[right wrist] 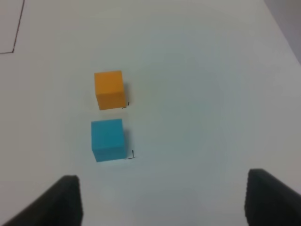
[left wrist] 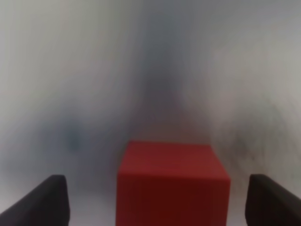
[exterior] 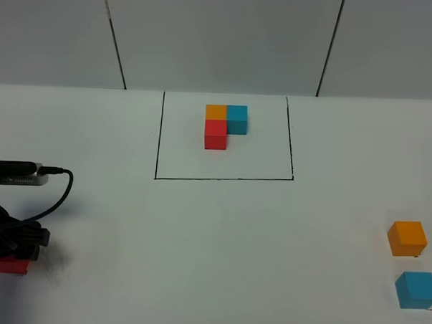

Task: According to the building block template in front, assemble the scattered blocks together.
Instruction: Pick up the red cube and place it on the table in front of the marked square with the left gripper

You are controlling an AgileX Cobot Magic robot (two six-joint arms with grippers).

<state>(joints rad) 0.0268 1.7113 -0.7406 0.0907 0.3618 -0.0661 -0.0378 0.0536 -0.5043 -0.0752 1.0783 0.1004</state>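
Observation:
The building block template (exterior: 216,135) is an L of orange, blue and red cubes inside a black-lined rectangle (exterior: 158,145) at the back middle. Of the scattered blocks, the red cube (exterior: 9,265) lies at the front left under my left gripper (exterior: 11,256). In the left wrist view the red cube (left wrist: 173,183) sits between the fingers of the open left gripper (left wrist: 157,200), with a gap on each side. The orange cube (exterior: 407,238) and sky-blue cube (exterior: 416,289) lie at the front right. The open right gripper (right wrist: 164,202) hovers short of the orange cube (right wrist: 109,89) and blue cube (right wrist: 108,140), holding nothing.
A black cable (exterior: 57,191) loops from the left arm's wrist over the white table (exterior: 219,255). Grey wall panels (exterior: 221,40) stand behind the table's far edge. The right arm is outside the exterior high view.

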